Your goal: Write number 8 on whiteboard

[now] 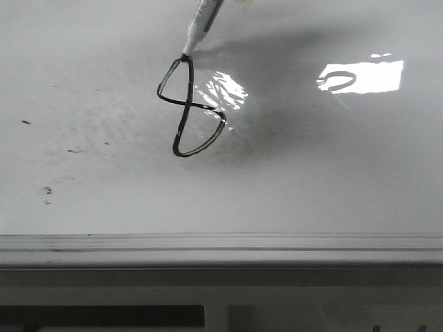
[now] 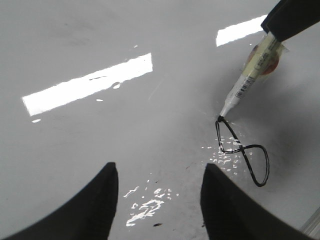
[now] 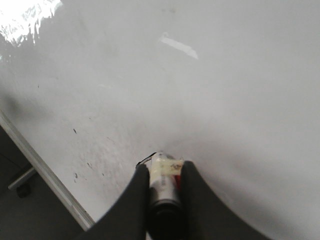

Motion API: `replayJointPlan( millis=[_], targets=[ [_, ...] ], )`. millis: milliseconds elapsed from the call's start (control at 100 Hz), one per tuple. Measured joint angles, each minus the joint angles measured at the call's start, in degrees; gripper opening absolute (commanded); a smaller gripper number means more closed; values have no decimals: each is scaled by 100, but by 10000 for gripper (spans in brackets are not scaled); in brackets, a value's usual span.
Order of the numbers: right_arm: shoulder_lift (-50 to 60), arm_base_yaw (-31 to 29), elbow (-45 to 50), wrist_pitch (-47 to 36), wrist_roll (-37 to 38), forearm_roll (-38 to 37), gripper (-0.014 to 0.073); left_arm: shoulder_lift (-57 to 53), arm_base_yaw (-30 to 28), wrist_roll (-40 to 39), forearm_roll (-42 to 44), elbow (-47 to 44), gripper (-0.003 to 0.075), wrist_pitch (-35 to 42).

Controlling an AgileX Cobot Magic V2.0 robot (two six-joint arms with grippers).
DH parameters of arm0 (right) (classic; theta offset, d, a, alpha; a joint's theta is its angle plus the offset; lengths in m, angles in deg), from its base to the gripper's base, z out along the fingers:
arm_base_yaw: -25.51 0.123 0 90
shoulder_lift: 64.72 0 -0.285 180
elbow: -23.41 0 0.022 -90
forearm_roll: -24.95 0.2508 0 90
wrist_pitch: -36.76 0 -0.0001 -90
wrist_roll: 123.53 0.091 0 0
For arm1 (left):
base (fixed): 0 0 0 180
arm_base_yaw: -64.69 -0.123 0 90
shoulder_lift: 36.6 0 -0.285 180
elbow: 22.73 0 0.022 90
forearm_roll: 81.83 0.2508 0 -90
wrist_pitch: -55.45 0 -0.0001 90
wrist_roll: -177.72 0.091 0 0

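Note:
The number 8 (image 1: 185, 104) is drawn slanted in black line on the whiteboard (image 1: 311, 173); it also shows in the left wrist view (image 2: 242, 148). My right gripper (image 3: 163, 169) is shut on a white marker (image 3: 164, 182). The marker (image 1: 203, 19) comes down from the top edge of the front view, and its tip rests at the upper end of the 8's top loop. In the left wrist view the marker (image 2: 251, 74) slants down from the right gripper's dark fingers (image 2: 292, 17). My left gripper (image 2: 160, 197) is open and empty, hovering over the board beside the 8.
A grey metal ledge (image 1: 221, 243) runs along the board's near edge. A bright rectangular glare (image 1: 360, 76) lies right of the 8. Small black ink specks (image 1: 47, 190) and grey smudges sit at the left. Dark floor shows beyond the board edge (image 3: 45, 175).

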Motion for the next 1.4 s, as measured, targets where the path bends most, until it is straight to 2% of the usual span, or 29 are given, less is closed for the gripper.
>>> replayJointPlan(
  millis=[250, 430, 560, 750, 980, 1030, 1080, 1250, 1400],
  targets=[
    [151, 644, 12, 180, 0, -55, -59, 66, 117, 0, 280, 0, 356, 0],
    [-114, 940, 12, 390, 0, 92, -59, 807, 860, -24, 380, 0, 356, 70],
    [-401, 1085, 12, 465, 0, 272, -59, 1461, 1297, -24, 348, 0, 356, 531],
    [-430, 1273, 12, 465, 80, 409, -59, 2313, 1396, -24, 261, 180, 356, 900],
    [-430, 1283, 12, 475, 112, 551, -59, 2774, 1396, -32, 393, 349, 353, 1143],
    [-430, 1283, 12, 475, 112, 560, -59, 2824, 1396, -32, 393, 349, 328, 1143],
    [-430, 1283, 12, 490, 112, 574, -59, 2840, 1396, -32, 393, 349, 270, 1143],
    [-430, 1283, 12, 429, 112, 583, -64, 2853, 1400, -32, 476, 349, -18, 1192],
    [-430, 1283, 12, 418, 115, 571, -61, 2863, 1422, 1, 584, 349, -20, 1202]
  ],
)
